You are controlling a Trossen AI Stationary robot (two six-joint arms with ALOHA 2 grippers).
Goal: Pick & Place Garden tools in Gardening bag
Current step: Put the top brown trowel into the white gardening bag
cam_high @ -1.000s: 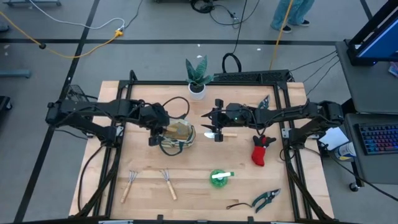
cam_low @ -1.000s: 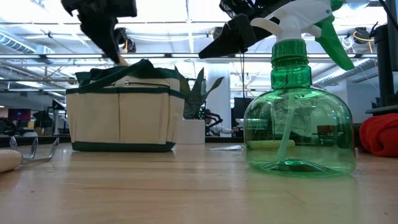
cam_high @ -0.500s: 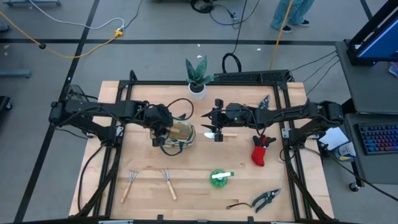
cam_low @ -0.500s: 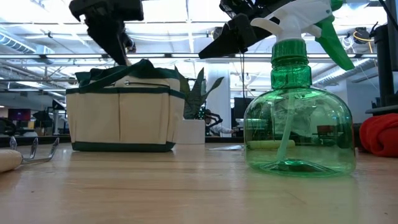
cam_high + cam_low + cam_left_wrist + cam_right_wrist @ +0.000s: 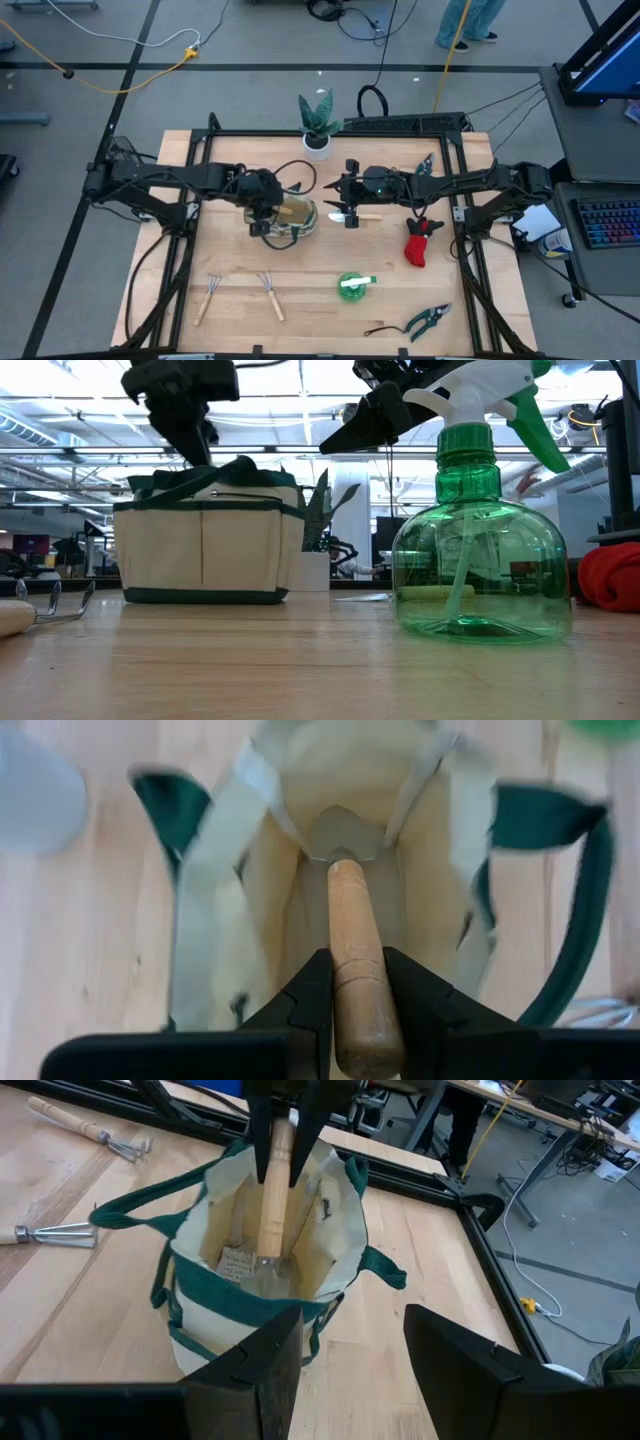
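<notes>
Pale wood planks (image 5: 320, 300) for the table top, edged by a black metal frame (image 5: 470, 215); grey floor all round, crossed by dark lines and a yellow cable (image 5: 150, 65). Near the middle, slightly left: gardening bag (image 5: 287, 216), cream canvas with dark green trim, upright, mouth open. Left claw (image 5: 358, 1010) directly above the bag's mouth, clamped on the wooden handle of a trowel (image 5: 352, 920), metal blade down inside the bag. Right claw (image 5: 350, 1350) just beside the bag on its right, hovering, fingers apart, empty.

On the near strip of the table: two wooden-handled mini rakes (image 5: 205, 298) side by side, then a green spray bottle (image 5: 480, 550) with a white and green trigger head, then dark-handled pruning shears (image 5: 428, 320) toward the right corner. Red-black glove (image 5: 420, 242) on the right part of the table, well apart from the bag. Small tool with a wooden handle (image 5: 358, 214) lying under the right arm; type hard to tell. Second pair of shears (image 5: 423, 165) near the far right corner of the frame. Green plant in a white pot (image 5: 318, 125) at the far edge.

Beyond the table: a person's legs (image 5: 468, 22) on the floor at the far side, a keyboard (image 5: 608, 222) on a desk to the right. From table height, a large open room with ceiling lights and more desks.
</notes>
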